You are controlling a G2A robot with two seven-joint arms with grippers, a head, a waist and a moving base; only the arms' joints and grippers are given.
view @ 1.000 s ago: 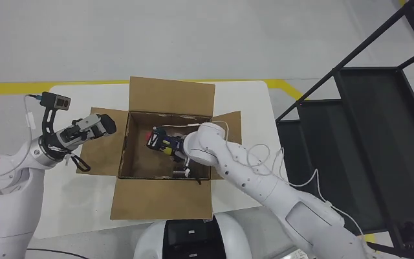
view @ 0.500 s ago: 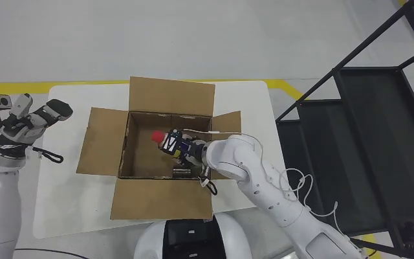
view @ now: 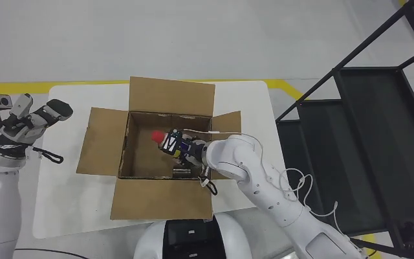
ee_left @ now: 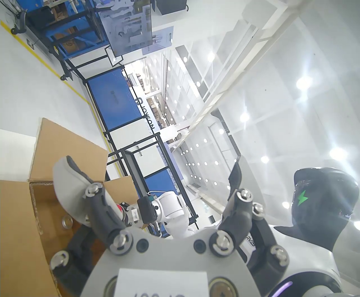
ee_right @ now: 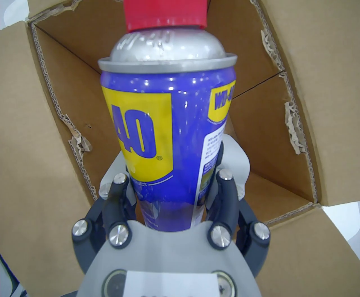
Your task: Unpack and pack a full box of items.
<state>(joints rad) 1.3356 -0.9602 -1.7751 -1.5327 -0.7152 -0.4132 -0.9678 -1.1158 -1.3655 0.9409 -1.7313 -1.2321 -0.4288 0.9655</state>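
can: metal spray can [ee_right: 168,126] with a red cap [ee_right: 166,14]; probably stiff, smooth-walled and slippery, with some weight if full.
hold: best taken low on the round body, pads on opposite sides; the cap might pull off.
axis: long axis lies close to level, base at the wrist, cap towards the box's left wall.
where: over the open box [view: 171,97], above its rim.
right hand [ee_right: 174,174]: clamped on the can's lower body.
box: flaps folded out, on the table [view: 71,194].
left hand [ee_left: 149,174]: spread wide, holding nothing, beyond the table's left edge.
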